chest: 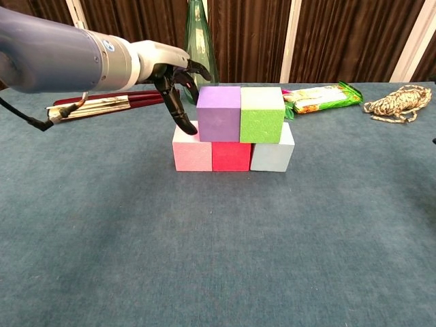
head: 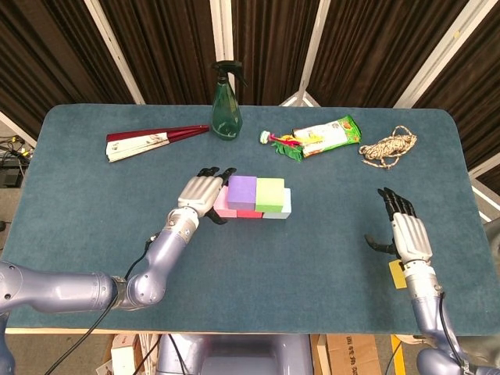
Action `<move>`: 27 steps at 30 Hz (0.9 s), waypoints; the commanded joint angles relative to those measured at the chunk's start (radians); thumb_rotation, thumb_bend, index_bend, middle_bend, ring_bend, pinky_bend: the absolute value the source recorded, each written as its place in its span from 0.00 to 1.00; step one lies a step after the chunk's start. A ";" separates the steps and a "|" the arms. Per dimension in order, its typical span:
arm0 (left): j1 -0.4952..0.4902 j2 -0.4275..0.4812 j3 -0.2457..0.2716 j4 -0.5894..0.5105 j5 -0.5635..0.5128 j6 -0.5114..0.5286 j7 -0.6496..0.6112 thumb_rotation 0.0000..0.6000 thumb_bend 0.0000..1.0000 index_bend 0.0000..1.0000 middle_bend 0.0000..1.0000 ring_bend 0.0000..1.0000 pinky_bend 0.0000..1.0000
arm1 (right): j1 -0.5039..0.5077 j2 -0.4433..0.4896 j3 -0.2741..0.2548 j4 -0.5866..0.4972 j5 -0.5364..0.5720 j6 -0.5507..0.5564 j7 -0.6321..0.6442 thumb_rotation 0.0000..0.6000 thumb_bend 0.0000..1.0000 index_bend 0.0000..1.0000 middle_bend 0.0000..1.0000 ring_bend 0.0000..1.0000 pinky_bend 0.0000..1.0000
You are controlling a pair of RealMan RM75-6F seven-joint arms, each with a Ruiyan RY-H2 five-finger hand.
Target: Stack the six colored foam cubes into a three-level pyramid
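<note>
Left hand (chest: pixel 174 80) – fingers spread, holding nothing – touches the purple cube (chest: pixel 218 113) at its 9 o'clock; right hand (head: pixel 406 232) rests open-fingered.

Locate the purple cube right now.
The purple cube sits on the second level, left of the green cube, over the pink cube and red cube, with the left hand at its left side.

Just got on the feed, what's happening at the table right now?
The left hand is at the left side of the purple cube, which sits beside the green cube on a pink, red and pale blue row. No sixth cube is visible. The right hand hovers empty, off to the side.
</note>
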 commanded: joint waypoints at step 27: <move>0.187 0.157 0.013 -0.156 0.253 0.148 -0.167 1.00 0.18 0.00 0.12 0.03 0.06 | 0.000 0.010 -0.004 -0.012 0.008 0.000 -0.018 1.00 0.31 0.00 0.00 0.00 0.00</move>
